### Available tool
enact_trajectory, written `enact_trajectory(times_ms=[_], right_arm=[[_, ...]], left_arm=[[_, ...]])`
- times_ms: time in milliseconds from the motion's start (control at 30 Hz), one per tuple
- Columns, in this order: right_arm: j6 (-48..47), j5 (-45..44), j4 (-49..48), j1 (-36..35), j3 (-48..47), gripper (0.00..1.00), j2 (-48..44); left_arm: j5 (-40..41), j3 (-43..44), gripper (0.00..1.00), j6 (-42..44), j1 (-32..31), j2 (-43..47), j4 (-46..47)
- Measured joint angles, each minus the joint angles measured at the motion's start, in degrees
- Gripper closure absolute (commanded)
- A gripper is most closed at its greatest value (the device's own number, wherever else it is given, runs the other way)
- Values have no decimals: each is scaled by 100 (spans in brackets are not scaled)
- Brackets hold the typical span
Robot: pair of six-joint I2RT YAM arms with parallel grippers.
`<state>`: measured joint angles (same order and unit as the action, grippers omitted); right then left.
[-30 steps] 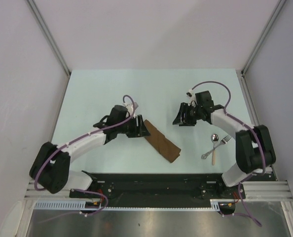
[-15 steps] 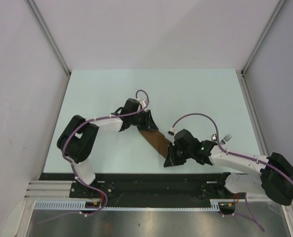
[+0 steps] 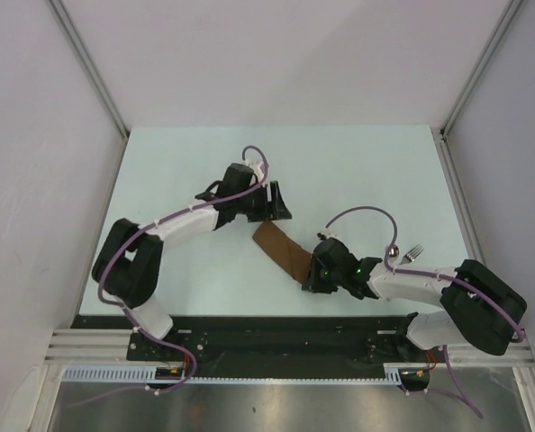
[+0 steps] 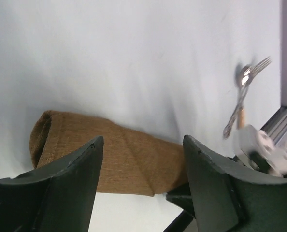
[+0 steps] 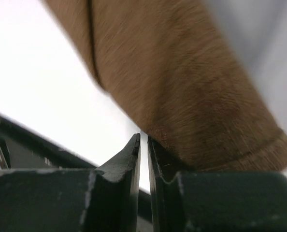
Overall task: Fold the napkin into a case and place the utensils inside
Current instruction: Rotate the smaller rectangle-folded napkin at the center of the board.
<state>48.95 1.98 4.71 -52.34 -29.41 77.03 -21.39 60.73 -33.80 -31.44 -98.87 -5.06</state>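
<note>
Two grippers bracket the napkin (image 3: 281, 252), a folded strip on the table (image 3: 186, 162), long axis diagonal from far-left to near-right. The left gripper (image 4: 142, 140) is at the far end, jaws wide. The right gripper (image 5: 143, 145) is at the near end, jaws closed to a slit, with the cloth beside them, not between. The utensils (image 3: 404, 255) lie well apart from the strip, nearer the right arm.

Almost-closed pincer (image 5: 143, 141) at napkin (image 5: 182, 82) edge
</note>
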Motion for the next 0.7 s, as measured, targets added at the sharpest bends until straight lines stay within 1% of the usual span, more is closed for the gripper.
enact_trajectory(times_ms=[100, 167, 233, 300, 400, 500, 533, 633, 700], right_arm=[[-20, -240, -46, 503, -9, 83, -2], [-195, -367, -74, 955, -33, 82, 13], [-431, -468, -114, 1408, -133, 82, 116], [-778, -501, -205, 1902, -413, 82, 450], [-1335, -564, -319, 2398, -1224, 81, 1298], [-1711, -522, -343, 2673, -2124, 81, 2098], [-1827, -474, -214, 2769, -2568, 81, 2415], [-2041, -376, 28, 2911, -3504, 80, 3075], [-2118, -275, 164, 2973, -3812, 79, 3252]], left_arm=[[321, 380, 36, 103, 13, 455, -315], [415, 761, 41, 205, 37, 525, -474], [409, 1228, 43, 332, 72, 352, -625], [337, 1641, 44, 439, 87, 13, -719], [334, 1950, 47, 531, 96, -551, -804], [501, 2017, 47, 586, 96, -1047, -1023], [629, 2020, 47, 603, 96, -1209, -1137], [1097, 1921, 46, 695, 96, -1333, -1274], [1475, 1746, 46, 745, 96, -1239, -1161]])
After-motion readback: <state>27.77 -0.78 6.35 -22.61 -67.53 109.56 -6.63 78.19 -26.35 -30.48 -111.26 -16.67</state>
